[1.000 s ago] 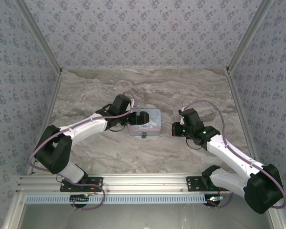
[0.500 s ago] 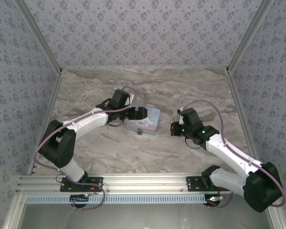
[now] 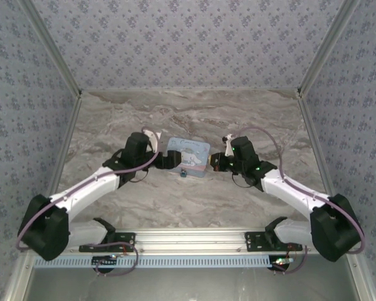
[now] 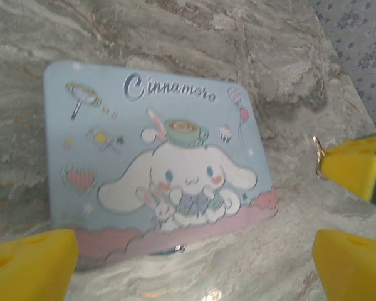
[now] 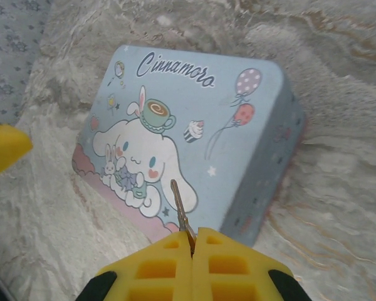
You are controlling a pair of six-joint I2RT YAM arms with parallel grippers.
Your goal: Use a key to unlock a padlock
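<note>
While the left gripper (image 4: 188,266) stands wide open, facing the tin (image 4: 156,157), we see the right gripper (image 5: 193,243) clenched on a thin key (image 5: 179,210) whose blade points over the tin's lid. The small blue padlock (image 3: 183,174) sits against the tin's near side, between the two grippers and closer to the left one.

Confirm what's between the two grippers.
The pale-blue cartoon tin, seen in the top view: the open left gripper is by its left edge, and the right gripper, shut on the key, by its right edge.
</note>
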